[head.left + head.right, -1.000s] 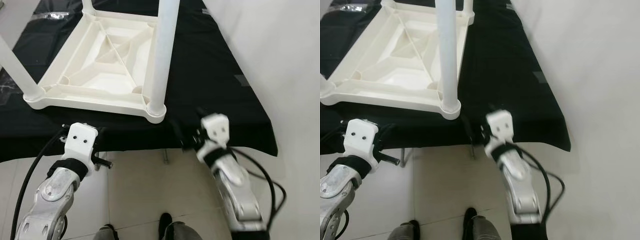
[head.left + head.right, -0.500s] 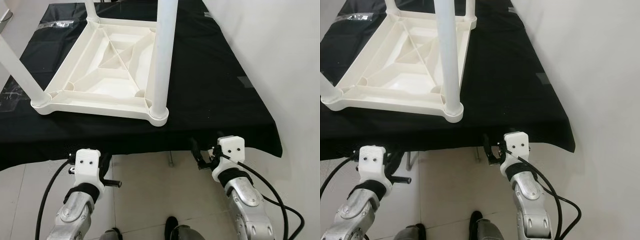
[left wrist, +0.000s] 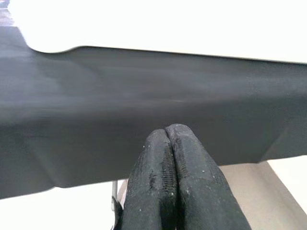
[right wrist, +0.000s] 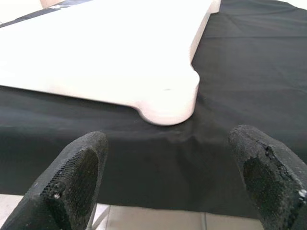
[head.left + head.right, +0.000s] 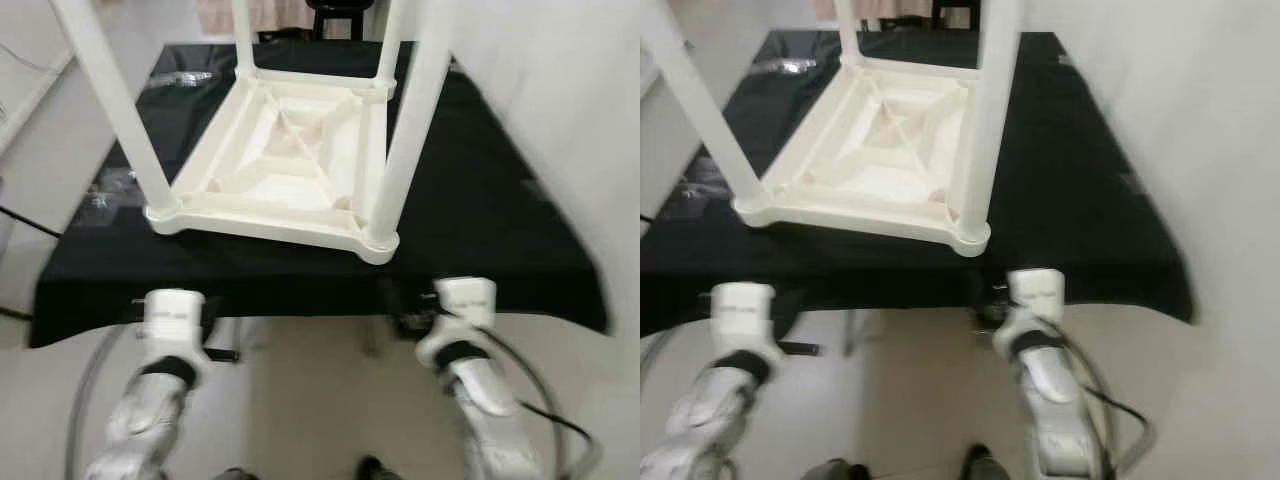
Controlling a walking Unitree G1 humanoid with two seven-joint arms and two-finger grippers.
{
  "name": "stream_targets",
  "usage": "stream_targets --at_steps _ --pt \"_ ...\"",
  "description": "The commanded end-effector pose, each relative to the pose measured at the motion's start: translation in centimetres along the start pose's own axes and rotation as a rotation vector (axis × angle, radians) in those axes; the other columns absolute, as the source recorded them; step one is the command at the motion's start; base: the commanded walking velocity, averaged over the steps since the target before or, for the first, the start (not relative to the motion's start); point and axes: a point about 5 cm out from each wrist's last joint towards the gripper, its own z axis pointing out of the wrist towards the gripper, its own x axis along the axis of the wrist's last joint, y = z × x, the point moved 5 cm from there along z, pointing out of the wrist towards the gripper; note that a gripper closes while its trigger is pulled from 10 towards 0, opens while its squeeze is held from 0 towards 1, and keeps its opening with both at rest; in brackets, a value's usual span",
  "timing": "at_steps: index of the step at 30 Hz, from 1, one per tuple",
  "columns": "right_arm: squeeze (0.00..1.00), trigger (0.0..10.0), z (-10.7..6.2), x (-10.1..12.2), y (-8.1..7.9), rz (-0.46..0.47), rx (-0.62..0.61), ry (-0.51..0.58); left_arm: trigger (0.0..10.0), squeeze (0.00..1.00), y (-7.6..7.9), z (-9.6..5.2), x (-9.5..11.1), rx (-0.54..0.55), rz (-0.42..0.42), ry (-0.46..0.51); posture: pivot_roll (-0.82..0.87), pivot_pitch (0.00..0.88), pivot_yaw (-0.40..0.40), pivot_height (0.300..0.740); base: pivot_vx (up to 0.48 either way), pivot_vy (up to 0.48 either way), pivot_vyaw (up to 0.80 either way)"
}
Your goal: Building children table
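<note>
Child's table (image 5: 290,170) inverted on the black-draped table (image 5: 490,210), four legs (image 5: 415,110) upright in its corners; assembly looks nearly complete, turning it over likely remains. Left hand (image 3: 171,158), fingers pressed together, and right hand (image 4: 168,167), fingers apart, hang empty below the near edge.

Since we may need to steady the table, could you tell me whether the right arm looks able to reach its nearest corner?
Probably yes: the right pincer is open, facing the white table's corner across bare black cloth, with nothing between.
</note>
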Motion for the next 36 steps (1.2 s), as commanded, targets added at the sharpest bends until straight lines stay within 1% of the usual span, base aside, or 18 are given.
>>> stream_targets --at_steps 1,3,6,8,10,12,17,18,21,22,23,24,25,27,29,30,34,36 --pt "0.00 10.0 -0.4 -0.6 0.7 -0.003 -0.019 -0.028 10.0 0.00 0.4 0.1 -0.7 -0.014 -0.030 -0.028 0.01 0.205 -0.030 0.740 0.000 0.480 0.00" --pt "0.00 10.0 -0.3 -0.5 0.7 -0.001 -0.019 -0.027 10.0 0.00 0.4 0.2 -0.6 -0.015 -0.027 -0.021 0.01 0.201 -0.032 0.740 0.000 0.384 0.00" --pt "0.00 10.0 0.6 0.3 0.8 0.019 -0.025 -0.007 10.0 0.00 0.6 0.8 0.0 -0.047 0.004 0.007 0.02 0.191 -0.045 0.740 0.000 0.000 0.00" --pt "0.00 10.0 0.7 0.4 0.8 0.019 -0.023 -0.003 10.0 0.00 0.6 0.9 0.2 -0.050 0.009 0.013 0.02 0.191 -0.045 0.740 0.000 0.000 0.00" --pt "0.00 10.0 1.4 0.9 0.6 0.018 -0.020 0.013 10.0 0.00 0.3 1.1 0.5 -0.057 0.009 0.028 0.02 0.173 -0.058 0.740 0.000 0.000 0.00" --pt "0.00 10.0 1.7 1.0 0.6 0.019 -0.020 0.018 10.0 0.00 0.2 1.2 0.6 -0.057 0.007 0.030 0.02 0.173 -0.058 0.740 0.000 0.000 0.00" --pt "0.00 10.0 2.5 1.9 0.2 0.019 -0.020 0.045 10.0 0.00 -0.7 1.5 1.0 -0.040 0.045 0.044 0.03 0.153 -0.056 0.740 0.000 0.000 0.00" --pt "0.00 10.0 2.7 1.9 -0.1 0.012 -0.009 0.049 10.0 0.00 -0.8 1.5 0.8 -0.037 0.073 0.040 0.03 0.153 -0.051 0.740 0.000 0.000 0.00" --pt "0.00 10.0 2.6 1.9 -0.3 -0.004 -0.001 0.049 10.0 0.00 -0.7 1.4 0.9 -0.040 0.092 0.043 0.02 0.149 -0.047 0.740 0.000 0.000 0.00" --pt "0.00 10.0 2.5 1.4 -1.0 -0.006 0.047 0.034 10.0 0.00 -0.4 1.3 0.5 -0.053 0.095 0.036 0.01 0.167 -0.045 0.740 0.000 0.000 0.00" --pt "0.00 10.0 2.5 1.4 -1.0 -0.006 0.047 0.034 10.0 0.00 -0.4 1.3 0.5 -0.053 0.095 0.036 0.01 0.167 -0.045 0.740 0.000 0.000 0.00" --pt "0.00 10.0 2.5 1.6 -1.5 -0.012 0.093 0.040 10.0 0.00 -0.2 1.3 0.4 -0.062 0.103 0.033 0.00 0.166 -0.041 0.740 0.000 0.000 0.00" --pt "0.00 10.0 2.5 1.6 -1.5 -0.012 0.093 0.040 10.0 0.00 -0.2 1.3 0.4 -0.062 0.103 0.033 0.00 0.166 -0.041 0.740 0.000 0.000 0.00" --pt "0.00 10.0 2.6 1.9 -2.1 -0.026 0.151 0.053 10.0 0.00 0.1 1.5 0.4 -0.073 0.116 0.030 0.00 0.180 -0.026 0.740 0.000 0.000 0.00" --pt "0.00 10.0 2.7 2.0 -2.3 -0.031 0.165 0.056 10.0 0.00 0.1 1.5 0.3 -0.076 0.120 0.028 0.00 0.180 -0.026 0.740 0.000 0.000 0.00" --pt "0.00 10.0 3.0 2.1 -2.4 -0.033 0.176 0.059 10.0 0.00 0.1 1.6 0.4 -0.073 0.127 0.031 0.00 0.187 -0.012 0.740 0.000 0.000 0.00" --pt "0.00 10.0 3.4 2.5 -3.0 -0.035 0.201 0.070 10.0 0.00 -0.1 1.9 0.8 -0.063 0.136 0.043 0.00 0.199 -0.015 0.740 0.000 0.000 0.00" --pt "0.00 10.0 4.1 3.1 -4.0 -0.023 0.236 0.077 10.0 0.00 -0.3 2.3 1.7 -0.040 0.140 0.076 0.01 0.209 -0.027 0.740 0.000 0.000 0.40"
